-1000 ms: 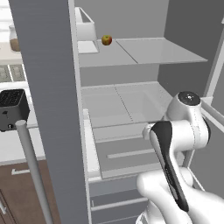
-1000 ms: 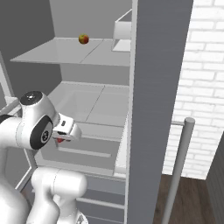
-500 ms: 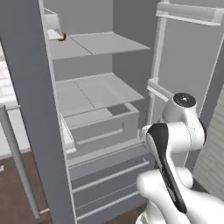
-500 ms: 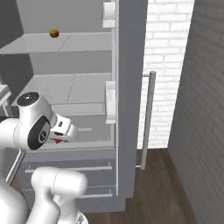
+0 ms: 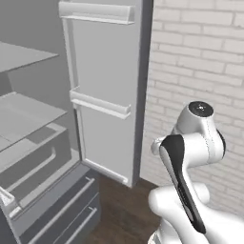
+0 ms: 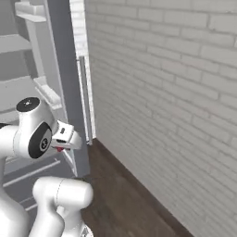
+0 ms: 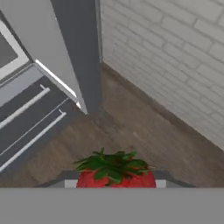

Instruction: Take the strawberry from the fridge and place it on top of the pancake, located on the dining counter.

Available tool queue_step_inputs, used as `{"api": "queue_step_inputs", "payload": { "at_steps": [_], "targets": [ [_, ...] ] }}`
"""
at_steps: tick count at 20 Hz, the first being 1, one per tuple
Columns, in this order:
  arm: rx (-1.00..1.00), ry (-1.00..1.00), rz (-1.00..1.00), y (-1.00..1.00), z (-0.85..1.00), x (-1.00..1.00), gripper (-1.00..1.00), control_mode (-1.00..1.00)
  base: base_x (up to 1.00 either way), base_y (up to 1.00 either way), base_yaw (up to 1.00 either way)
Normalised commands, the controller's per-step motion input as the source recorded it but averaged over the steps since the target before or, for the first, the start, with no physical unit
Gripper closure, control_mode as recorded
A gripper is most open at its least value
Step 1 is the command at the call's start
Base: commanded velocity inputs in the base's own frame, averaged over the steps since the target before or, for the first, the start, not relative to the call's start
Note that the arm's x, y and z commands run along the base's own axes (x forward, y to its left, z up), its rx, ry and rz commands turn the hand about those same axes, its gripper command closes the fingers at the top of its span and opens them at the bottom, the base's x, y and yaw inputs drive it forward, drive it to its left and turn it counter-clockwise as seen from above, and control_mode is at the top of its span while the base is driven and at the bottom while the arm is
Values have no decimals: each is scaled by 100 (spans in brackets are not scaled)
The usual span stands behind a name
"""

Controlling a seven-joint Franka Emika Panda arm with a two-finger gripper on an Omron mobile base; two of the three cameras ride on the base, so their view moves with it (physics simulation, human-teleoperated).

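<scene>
Dark brown wooden floor [image 7: 131, 131] ran between the open fridge [image 5: 43, 157] and a white brick wall [image 6: 176, 92]. Stood directly on it: the fridge, its two lower drawers [image 5: 62, 209] near the floor's left edge. Open door [image 5: 107, 90] hung just above the boards. Pale grey shelves [image 5: 24, 114] inside held an apple.

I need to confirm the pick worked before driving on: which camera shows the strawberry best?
The hand view: the strawberry sits at its bottom edge, red body and green leaves clear, above the wooden floor. The right base view gives a small red speck under the gripper. The left base view doesn't help.
</scene>
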Motion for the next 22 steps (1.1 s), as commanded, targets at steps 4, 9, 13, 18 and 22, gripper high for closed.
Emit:
{"api": "queue_step_inputs", "payload": {
  "at_steps": [4,9,13,18,22],
  "targets": [
    [0,0,0,0,0,0,100,100,0,-18,-94],
    [0,0,0,0,0,0,100,100,0,-21,-93],
    [0,0,0,0,0,0,100,100,0,-25,-93],
    [0,0,0,0,0,0,100,100,0,-32,-91],
    [0,0,0,0,0,0,100,100,0,-32,-91]
  ]
}}
